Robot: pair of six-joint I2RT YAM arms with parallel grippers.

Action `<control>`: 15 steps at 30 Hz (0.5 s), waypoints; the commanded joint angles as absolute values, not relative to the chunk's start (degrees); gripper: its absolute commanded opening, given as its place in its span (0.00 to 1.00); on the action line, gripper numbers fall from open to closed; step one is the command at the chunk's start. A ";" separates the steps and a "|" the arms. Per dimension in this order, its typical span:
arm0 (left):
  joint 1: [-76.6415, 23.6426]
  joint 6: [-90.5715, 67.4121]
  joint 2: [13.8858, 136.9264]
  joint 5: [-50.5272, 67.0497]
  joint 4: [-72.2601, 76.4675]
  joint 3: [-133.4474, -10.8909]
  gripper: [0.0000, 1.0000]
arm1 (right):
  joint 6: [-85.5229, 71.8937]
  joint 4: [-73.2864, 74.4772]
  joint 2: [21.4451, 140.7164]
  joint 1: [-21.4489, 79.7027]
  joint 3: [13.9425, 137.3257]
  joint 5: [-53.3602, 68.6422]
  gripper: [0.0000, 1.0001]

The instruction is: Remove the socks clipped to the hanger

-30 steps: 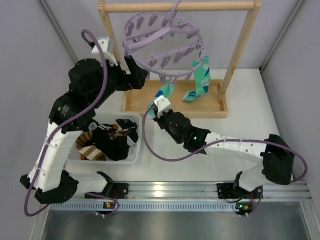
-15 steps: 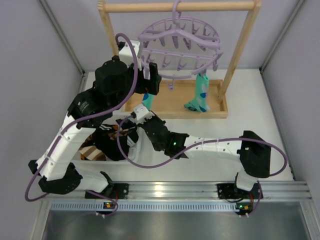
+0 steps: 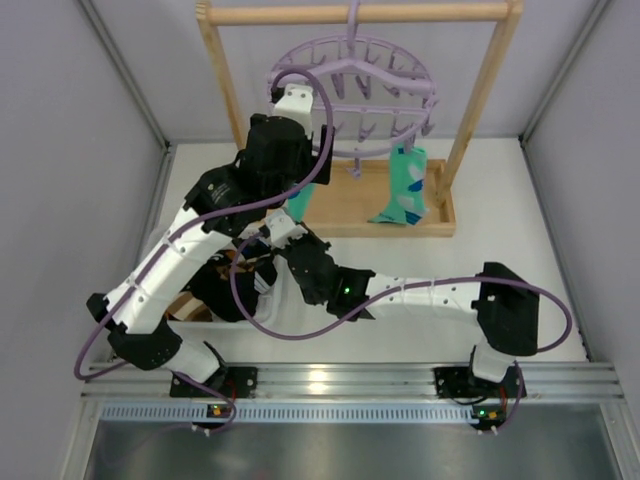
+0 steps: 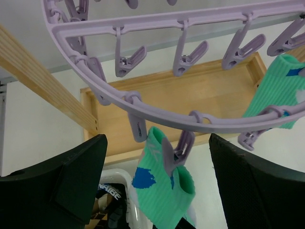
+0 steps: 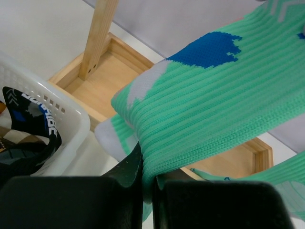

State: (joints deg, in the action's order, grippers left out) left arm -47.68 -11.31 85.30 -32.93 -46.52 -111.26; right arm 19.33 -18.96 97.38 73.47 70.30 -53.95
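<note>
The round lavender plastic hanger (image 3: 352, 75) hangs at upper centre of the top view. The right gripper (image 5: 147, 179) is pinched tight on a clipped mint-teal fabric sock (image 5: 205, 109) at centre frame. The left gripper (image 4: 157, 138) stands wide apart around its lavender clip peg (image 4: 177, 149), gripping nothing. A second mint-teal sock (image 3: 407, 185) hangs right of centre.

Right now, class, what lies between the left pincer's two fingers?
A mint-green sock, held by a lavender clip of the hanger, as the left wrist view shows.
</note>
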 commanded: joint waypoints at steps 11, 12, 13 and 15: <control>-50.09 -10.55 87.45 -38.84 -44.82 -111.36 0.84 | 20.21 -17.67 102.83 75.67 77.78 -54.06 0.00; -50.27 -10.37 87.54 -39.28 -44.91 -111.18 0.85 | 20.30 -17.41 103.18 75.67 78.39 -53.88 0.00; -50.71 -10.11 87.63 -39.90 -44.91 -110.75 0.84 | 20.30 -17.23 103.27 75.67 78.57 -53.79 0.00; -50.80 -9.76 88.06 -41.82 -45.00 -110.39 0.82 | 20.48 -17.14 103.36 75.85 78.84 -53.79 0.00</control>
State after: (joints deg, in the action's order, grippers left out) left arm -50.24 -11.29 87.77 -37.71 -46.50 -110.87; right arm 19.97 -17.76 102.69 73.89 76.01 -54.17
